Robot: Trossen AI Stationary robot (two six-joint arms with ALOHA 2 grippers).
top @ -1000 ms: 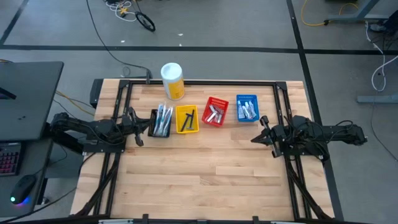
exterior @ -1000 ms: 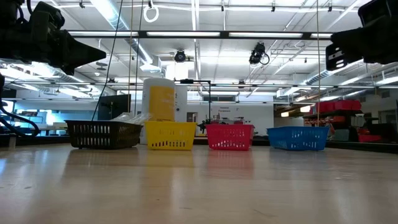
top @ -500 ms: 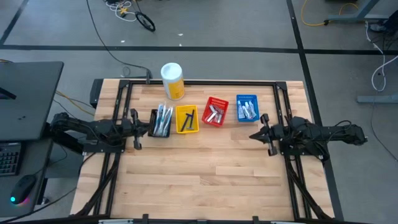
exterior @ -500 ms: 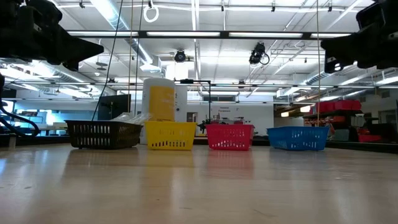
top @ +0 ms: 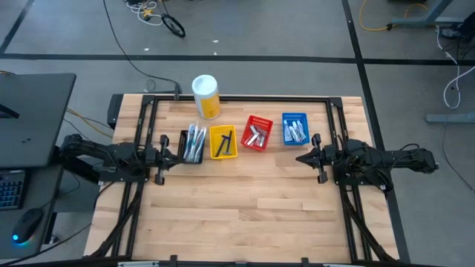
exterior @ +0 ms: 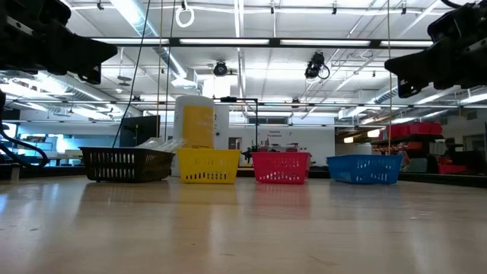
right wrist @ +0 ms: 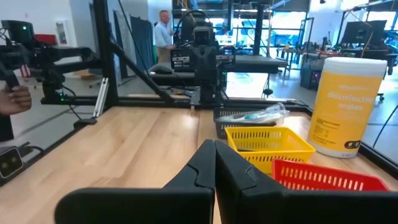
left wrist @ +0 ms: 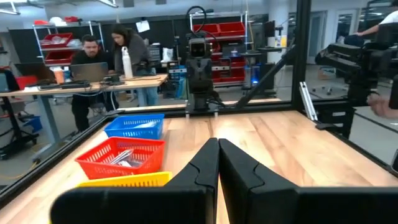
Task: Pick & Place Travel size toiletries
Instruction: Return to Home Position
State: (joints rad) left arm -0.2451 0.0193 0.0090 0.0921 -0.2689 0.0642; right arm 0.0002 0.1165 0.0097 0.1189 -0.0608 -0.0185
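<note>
Looking straight down, the left gripper [top: 163, 152] and right gripper [top: 303, 157] sit at opposite table edges, each turned slightly from a second ago as the arms settle. No toiletries [top: 295, 133] lie loose; all rest in the baskets [top: 257, 118], so sorting looks finished.

From table height both arms hang high. What the baskets hold is mostly hidden, perhaps packets in the black basket [exterior: 125, 164].

The left wrist camera shows its fingers [left wrist: 202, 168] pressed together on nothing, near the red basket [left wrist: 102, 167].

The right wrist camera shows its fingers [right wrist: 200, 165] likewise together, with the yellow canister [right wrist: 344, 106] and people beyond.
</note>
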